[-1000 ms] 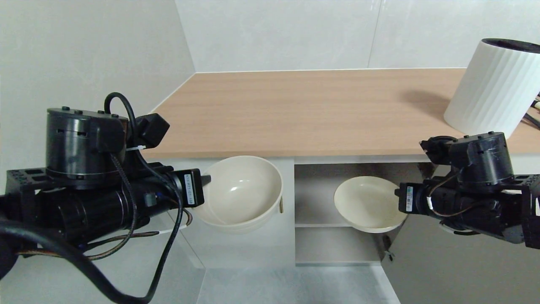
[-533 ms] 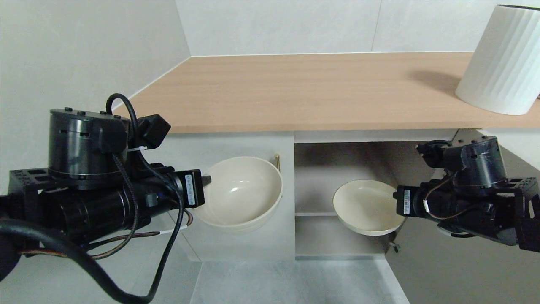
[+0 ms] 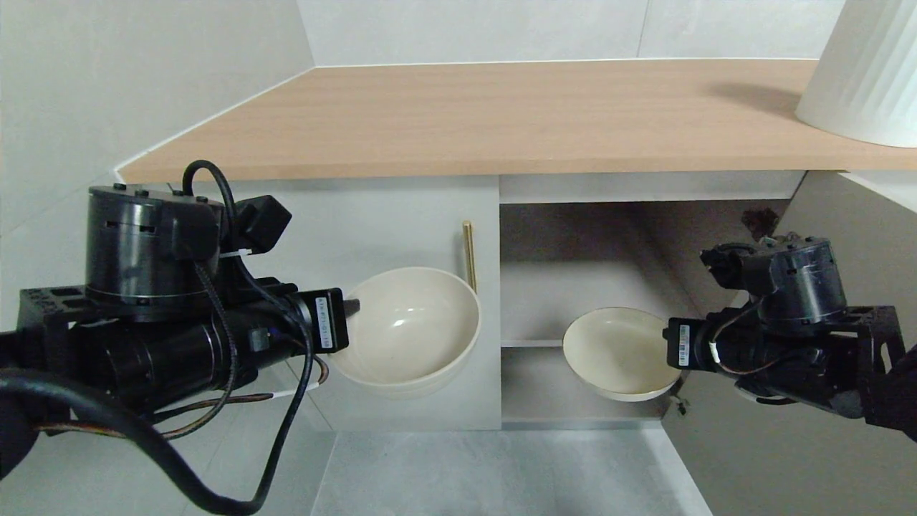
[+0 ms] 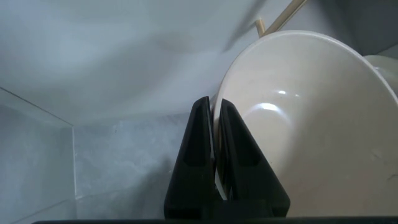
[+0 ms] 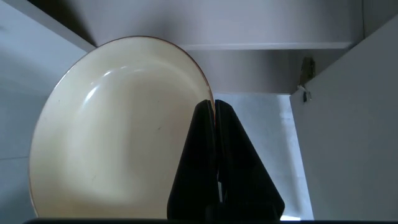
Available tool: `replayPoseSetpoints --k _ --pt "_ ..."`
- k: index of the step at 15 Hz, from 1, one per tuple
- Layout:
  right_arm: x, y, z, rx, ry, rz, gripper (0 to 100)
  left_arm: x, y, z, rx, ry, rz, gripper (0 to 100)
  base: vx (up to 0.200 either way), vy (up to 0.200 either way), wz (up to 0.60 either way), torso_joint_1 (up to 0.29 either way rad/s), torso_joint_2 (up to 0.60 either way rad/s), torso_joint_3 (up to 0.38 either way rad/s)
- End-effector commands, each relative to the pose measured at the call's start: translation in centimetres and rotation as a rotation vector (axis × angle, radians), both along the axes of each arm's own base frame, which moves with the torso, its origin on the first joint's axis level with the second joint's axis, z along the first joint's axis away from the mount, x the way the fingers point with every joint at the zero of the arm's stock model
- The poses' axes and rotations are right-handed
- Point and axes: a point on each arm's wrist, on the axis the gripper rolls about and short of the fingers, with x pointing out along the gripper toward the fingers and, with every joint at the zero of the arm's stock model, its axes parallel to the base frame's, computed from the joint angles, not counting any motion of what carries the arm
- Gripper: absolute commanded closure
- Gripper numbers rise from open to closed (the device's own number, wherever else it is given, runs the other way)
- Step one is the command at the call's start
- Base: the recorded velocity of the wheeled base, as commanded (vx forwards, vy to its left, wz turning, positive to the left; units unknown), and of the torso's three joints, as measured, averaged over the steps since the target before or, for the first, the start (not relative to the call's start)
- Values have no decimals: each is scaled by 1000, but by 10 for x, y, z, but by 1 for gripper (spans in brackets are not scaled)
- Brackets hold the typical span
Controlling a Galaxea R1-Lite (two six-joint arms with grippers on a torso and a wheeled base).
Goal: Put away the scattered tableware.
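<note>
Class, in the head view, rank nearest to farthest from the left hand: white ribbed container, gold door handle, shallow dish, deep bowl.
1. Deep bowl, in the left hand.
2. Gold door handle, by the bowl's rim.
3. Shallow dish, before the open cupboard.
4. White ribbed container, far right on the countertop.

A white ribbed container (image 3: 870, 79) is set on the right end of the wooden countertop (image 3: 466, 115), beneath which a cabinet shelf (image 3: 530, 342) is seen

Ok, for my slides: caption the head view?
Left gripper holds a deep bowl, right gripper a shallow bowl, at the open cabinet.
</note>
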Motion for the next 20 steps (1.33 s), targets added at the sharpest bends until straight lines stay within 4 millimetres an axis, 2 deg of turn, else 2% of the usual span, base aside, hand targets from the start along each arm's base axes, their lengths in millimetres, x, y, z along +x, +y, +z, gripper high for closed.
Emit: replayPoseSetpoints --k 1,4,7,10,11,13,15,17,18,20 --pt "1 1 -3 -5 9 0 100 0 0 0 0 0 1 100 0 0 0 -27 66 41" --pt "6 3 -8 -10 18 0 100 0 0 0 0 0 1 100 0 0 0 0 0 0" --pt "28 15 -40 -76 30 -12 100 1 -1 -1 2 4 1 100 0 0 0 0 0 0" --pt "65 30 -87 -115 6 -83 100 2 -1 -2 2 8 -4 100 0 0 0 0 0 0" --pt "71 28 -92 -119 8 -98 100 2 -1 -2 0 9 -8 100 0 0 0 0 0 0" --pt "104 31 -107 -117 1 -136 100 2 -1 -2 -3 9 -13 100 0 0 0 0 0 0" --pt "130 31 -115 -113 -22 -171 100 2 -1 -2 -4 9 -15 100 0 0 0 0 0 0" --pt "156 27 -115 -119 -42 -199 100 2 -1 -2 -4 9 -15 100 0 0 0 0 0 0" --pt "160 27 -115 -118 -44 -200 100 2 -1 -2 -4 9 -15 100 0 0 0 0 0 0" --pt "182 24 -111 -108 -69 -229 100 3 -2 -3 -1 14 -15 100 0 0 0 0 0 0"
